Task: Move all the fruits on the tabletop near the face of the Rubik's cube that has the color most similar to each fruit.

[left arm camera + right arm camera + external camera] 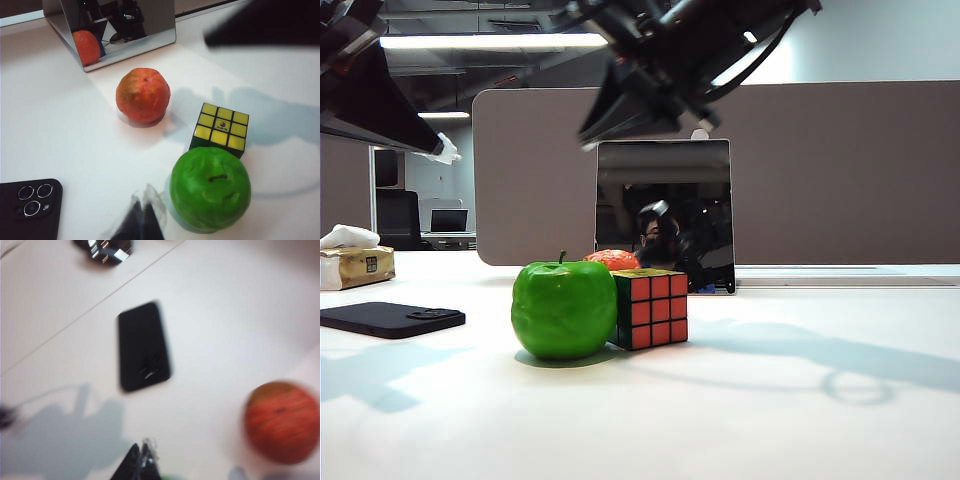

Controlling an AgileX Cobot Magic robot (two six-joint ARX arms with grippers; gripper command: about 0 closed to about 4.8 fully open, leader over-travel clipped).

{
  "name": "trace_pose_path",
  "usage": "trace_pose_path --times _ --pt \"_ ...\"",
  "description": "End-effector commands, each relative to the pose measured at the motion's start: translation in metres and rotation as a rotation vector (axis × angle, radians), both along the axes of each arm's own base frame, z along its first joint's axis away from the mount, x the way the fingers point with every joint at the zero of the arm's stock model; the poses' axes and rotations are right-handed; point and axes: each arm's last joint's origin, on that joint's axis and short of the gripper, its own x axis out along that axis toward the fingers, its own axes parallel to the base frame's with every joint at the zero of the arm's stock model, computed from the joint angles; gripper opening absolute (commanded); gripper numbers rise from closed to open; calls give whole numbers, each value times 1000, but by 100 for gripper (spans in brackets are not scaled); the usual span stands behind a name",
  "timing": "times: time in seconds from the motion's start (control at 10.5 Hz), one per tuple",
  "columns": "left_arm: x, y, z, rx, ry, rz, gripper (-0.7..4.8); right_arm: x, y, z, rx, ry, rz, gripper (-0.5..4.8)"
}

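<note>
The green apple (563, 308) rests on the white tabletop (770, 420) against the left side of the Rubik's cube (650, 307). The cube's red-orange face is toward the exterior camera and its yellow face is up. The orange-red fruit (612, 259) lies behind both, apart from the cube and toward the mirror. From the left wrist I see this fruit (143, 95), the cube (220, 127) and the apple (210, 187). My left gripper (142, 216) is shut and empty, high at the left (442, 150). My right gripper (140, 456) is shut and empty, above the apple (595, 132). Its blurred view shows the orange-red fruit (282, 420).
A mirror (665, 215) stands behind the cube and reflects the orange-red fruit (86, 46). A black phone (390, 318) lies at the left, also seen in the wrist views (27, 207) (143, 345). A tissue box (355, 262) sits far left. A partition wall closes the back.
</note>
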Motion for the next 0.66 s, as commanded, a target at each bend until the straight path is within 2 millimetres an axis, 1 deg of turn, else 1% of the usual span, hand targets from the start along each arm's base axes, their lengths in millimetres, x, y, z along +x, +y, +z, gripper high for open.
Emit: trace_pose_path --times 0.09,0.19,0.28,0.47,0.66 --pt "-2 2 -5 32 52 27 -5 59 -25 2 -51 1 -140 -1" --pt "-2 3 -5 46 50 57 -5 79 -29 -8 -142 -8 -199 -1" --pt "-2 3 -5 47 52 57 -5 88 -30 -15 -186 -10 -213 -1" --pt "-6 4 -1 44 34 66 -5 102 -32 -28 -215 5 -246 -1" --pt "-19 11 11 41 -34 118 -5 123 -36 -40 -239 60 -259 -1"
